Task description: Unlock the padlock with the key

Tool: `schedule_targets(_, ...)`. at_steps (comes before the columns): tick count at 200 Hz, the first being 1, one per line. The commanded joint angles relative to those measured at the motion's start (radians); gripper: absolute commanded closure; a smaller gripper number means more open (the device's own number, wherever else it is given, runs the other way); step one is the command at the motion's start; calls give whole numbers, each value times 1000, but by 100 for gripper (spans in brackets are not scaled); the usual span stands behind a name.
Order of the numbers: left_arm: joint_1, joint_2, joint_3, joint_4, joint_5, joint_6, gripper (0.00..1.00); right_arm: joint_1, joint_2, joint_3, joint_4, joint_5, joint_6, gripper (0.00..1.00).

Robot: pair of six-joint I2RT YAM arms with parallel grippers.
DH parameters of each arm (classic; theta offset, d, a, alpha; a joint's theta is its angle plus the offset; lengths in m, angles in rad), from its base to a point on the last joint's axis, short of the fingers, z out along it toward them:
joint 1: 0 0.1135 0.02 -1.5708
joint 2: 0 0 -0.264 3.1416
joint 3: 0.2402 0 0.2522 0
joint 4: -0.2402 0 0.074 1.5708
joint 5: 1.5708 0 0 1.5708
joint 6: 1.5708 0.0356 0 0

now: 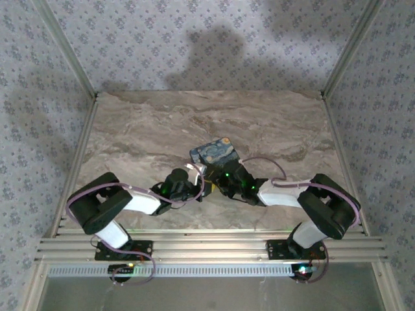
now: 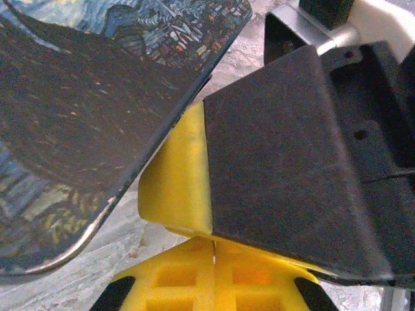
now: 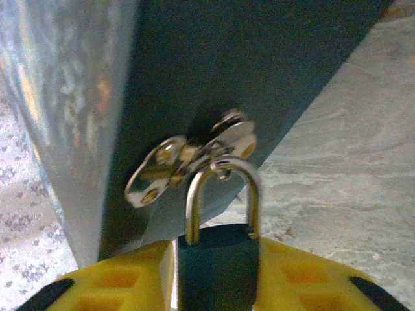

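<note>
Yellow right hand [image 3: 217, 256] clamps padlock [image 3: 218, 275], shackle through hasp; left hand [image 2: 214, 259] seemingly closed.

I am looking into a staged robot test cell, wallpaper panels [image 1: 130, 39] and aluminium framing [image 1: 214, 248] enclosing a marble-look tabletop [image 1: 149, 129].

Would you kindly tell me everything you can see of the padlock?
The padlock has a dark-blue body and a shiny silver metal shackle, both legs seemingly seated, so it looks locked. It stands upright, body pinched between the right pincer's yellow fingers. Its shackle runs through a metal hasp on the tin.
</note>
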Motion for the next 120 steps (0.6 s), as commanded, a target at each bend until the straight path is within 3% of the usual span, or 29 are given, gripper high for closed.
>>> schedule_targets(1, -6, -8, 3, 55, 26, 3, 100, 10, -31, 3, -82, 24, -19, 76)
schedule_targets(58, -16, -29, 15, -15, 3, 40, 100, 11, -75, 69, -266, 65, -134, 95)
schedule_targets(88, -17, -47, 19, -63, -19, 54, 77, 10, -80, 130, -407, 61, -229, 99)
schedule_targets(120, -16, -104, 14, -149, -57, 93, 72, 4, -59, 236, -621, 33, -393, 100)
